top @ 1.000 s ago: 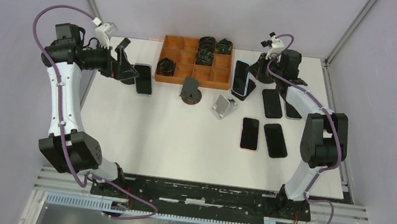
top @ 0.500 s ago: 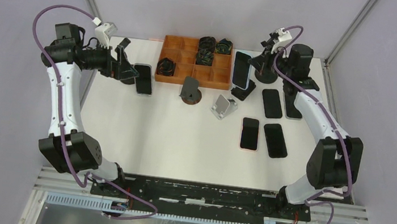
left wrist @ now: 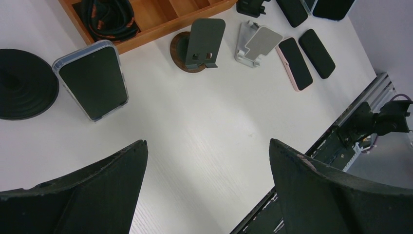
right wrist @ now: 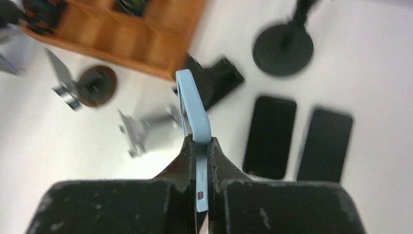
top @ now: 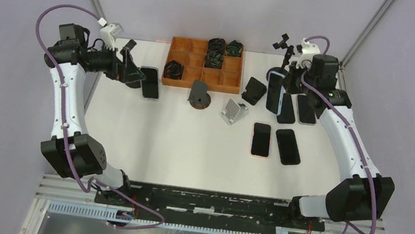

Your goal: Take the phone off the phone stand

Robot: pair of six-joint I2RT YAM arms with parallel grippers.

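I see my right gripper (right wrist: 198, 142) clamped on the light-blue-cased phone (right wrist: 193, 103), just right of the black wedge-shaped stand (top: 254, 90); my left gripper (left wrist: 207, 146) gapes wide.

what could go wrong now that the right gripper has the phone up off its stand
1. The right gripper pinches the blue-cased phone near one end, with most of it sticking out past the fingertips, so it could pivot or slip.
2. Two black phones lie flat on the table below; a drop or careless set-down might land on them.
3. The emptied black stand sits close by and could get knocked.
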